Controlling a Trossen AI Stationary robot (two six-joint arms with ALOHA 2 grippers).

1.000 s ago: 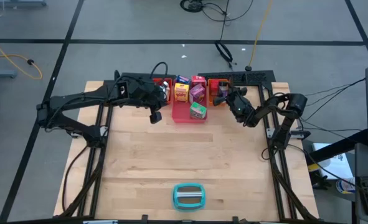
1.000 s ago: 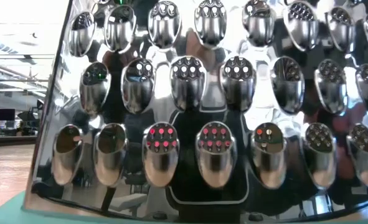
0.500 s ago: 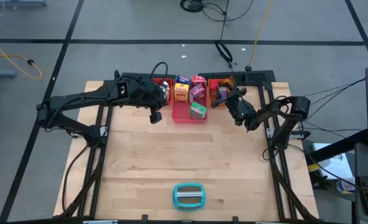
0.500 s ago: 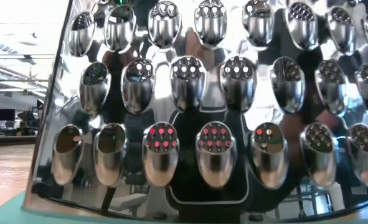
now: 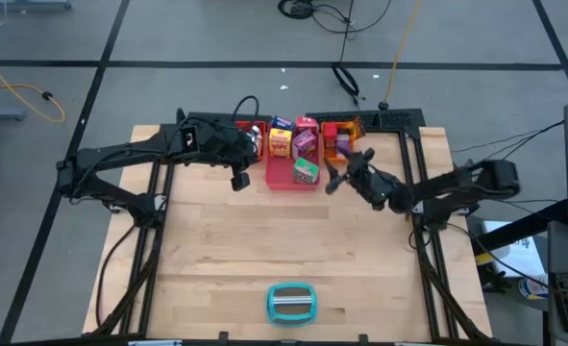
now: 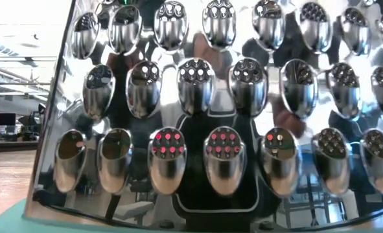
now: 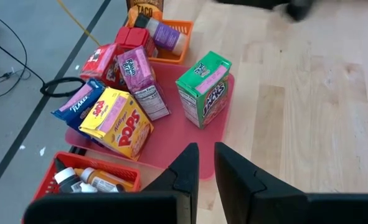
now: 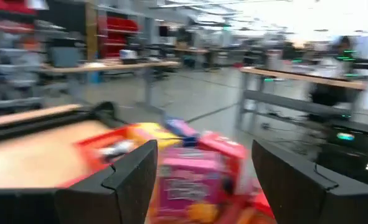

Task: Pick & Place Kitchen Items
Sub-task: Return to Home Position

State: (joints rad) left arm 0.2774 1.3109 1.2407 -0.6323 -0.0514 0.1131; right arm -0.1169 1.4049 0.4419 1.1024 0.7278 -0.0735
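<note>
Kitchen items (image 5: 298, 144) lie sorted in the pink tray (image 5: 282, 181) and flanking bins at the table's (image 5: 264, 250) 12 o'clock edge. The right gripper (image 5: 333, 175), spread wide and empty, hangs at the tray's 4 o'clock. The left gripper (image 5: 237, 181), barely parted, is at 8 o'clock. Homing appears underway; next, the right arm must fold back clear.

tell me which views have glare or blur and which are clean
Low view: the shiny grater fills the frame with glare and reflections, blocking nearly everything behind it. Right wrist view: smeared, the pink box beyond the open right fingers is unreadable. Left wrist view: crisp, the yellow box has legible print. High view: evenly lit, sharp.
</note>
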